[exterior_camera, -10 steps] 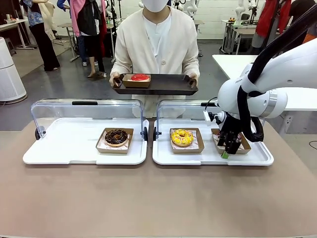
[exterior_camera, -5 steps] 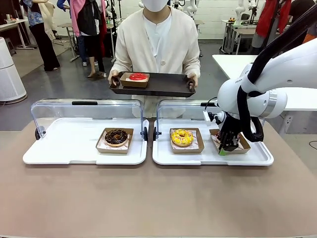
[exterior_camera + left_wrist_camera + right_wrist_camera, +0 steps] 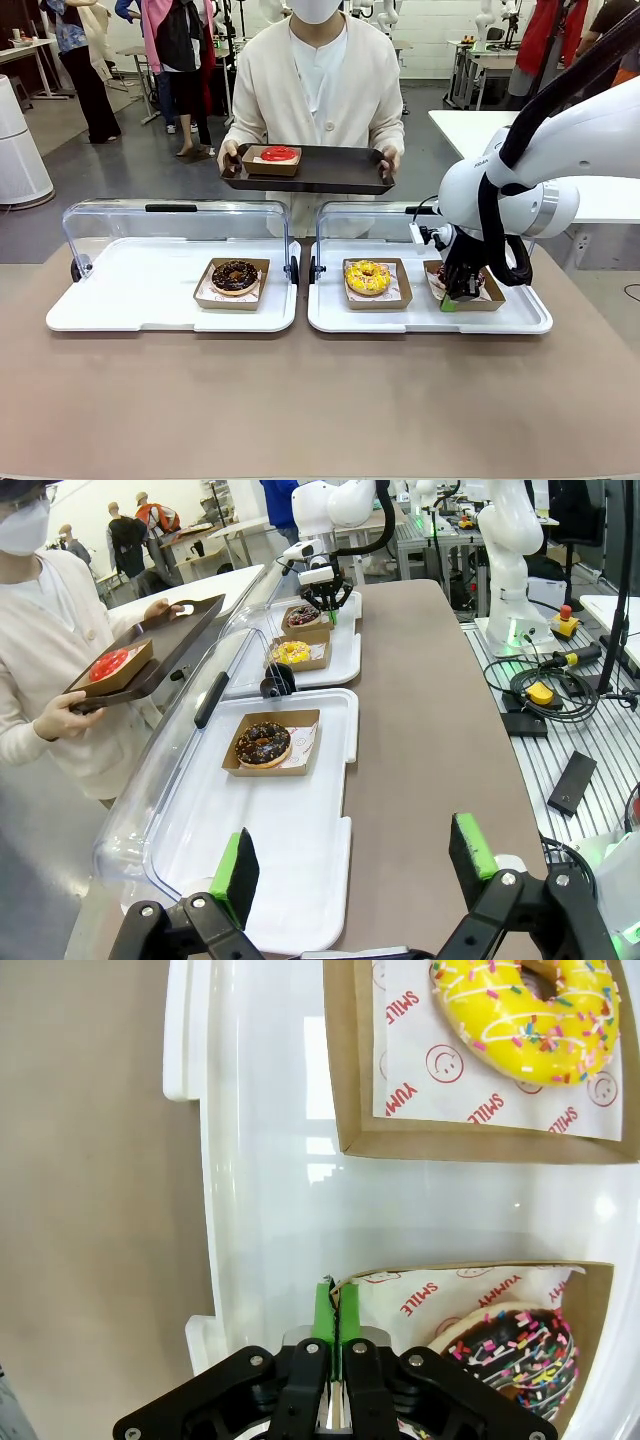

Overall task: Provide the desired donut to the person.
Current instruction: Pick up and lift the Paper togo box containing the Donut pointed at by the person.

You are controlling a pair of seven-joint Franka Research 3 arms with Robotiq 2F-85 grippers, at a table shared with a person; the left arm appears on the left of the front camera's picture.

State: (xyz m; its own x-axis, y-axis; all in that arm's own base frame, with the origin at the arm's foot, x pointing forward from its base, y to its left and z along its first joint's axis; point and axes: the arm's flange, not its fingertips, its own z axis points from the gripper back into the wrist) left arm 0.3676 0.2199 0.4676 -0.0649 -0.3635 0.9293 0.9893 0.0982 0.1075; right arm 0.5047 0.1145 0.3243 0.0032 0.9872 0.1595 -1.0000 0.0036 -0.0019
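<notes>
The brown tabletop (image 3: 300, 400) is bare along its near edge. Past that, two white trays lie side by side. The left gripper (image 3: 355, 860) hangs by the left end of the left tray (image 3: 130, 300), jaws wide apart, holding nothing. A chocolate donut (image 3: 235, 275) sits in a brown box near that tray's right edge. The right tray (image 3: 520, 318) has a yellow donut (image 3: 368, 276) by its left edge and a dark sprinkle donut (image 3: 520, 1355) in a paper-lined box (image 3: 592, 1305) toward its right edge. The right gripper (image 3: 335, 1305) points down at this box's near left corner, jaws pressed together on the thin box wall. Beyond the far edge the person (image 3: 315, 90) holds a black tray (image 3: 330, 172) in both hands, a red donut (image 3: 280, 154) at its left end
</notes>
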